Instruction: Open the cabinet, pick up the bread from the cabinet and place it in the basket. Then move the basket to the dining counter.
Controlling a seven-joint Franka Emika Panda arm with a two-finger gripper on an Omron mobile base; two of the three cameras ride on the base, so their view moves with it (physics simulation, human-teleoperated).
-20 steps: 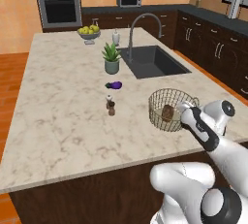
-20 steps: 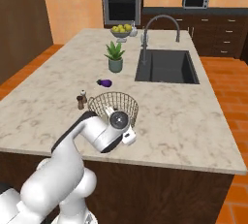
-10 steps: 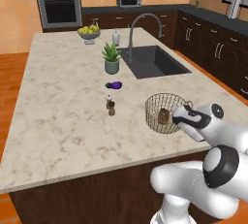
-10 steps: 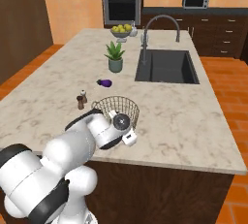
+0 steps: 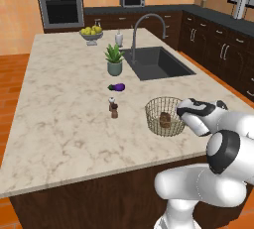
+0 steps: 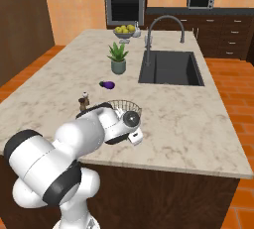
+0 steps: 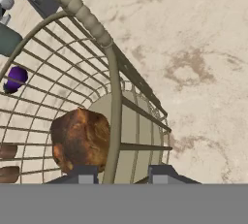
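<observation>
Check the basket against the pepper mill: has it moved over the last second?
Yes. In the left base view the basket sits nearer the pepper mill than before, having been lowered onto the dining counter, bread inside.

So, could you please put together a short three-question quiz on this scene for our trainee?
1. True or false: the bread lies inside the basket.
2. What does the basket rest on? A) granite counter B) dining counter C) floor
3. Which part of the basket do the gripper fingertips straddle?

Key: 1 true. 2 B. 3 Its rim wire; whether they pinch it cannot be told.
</observation>
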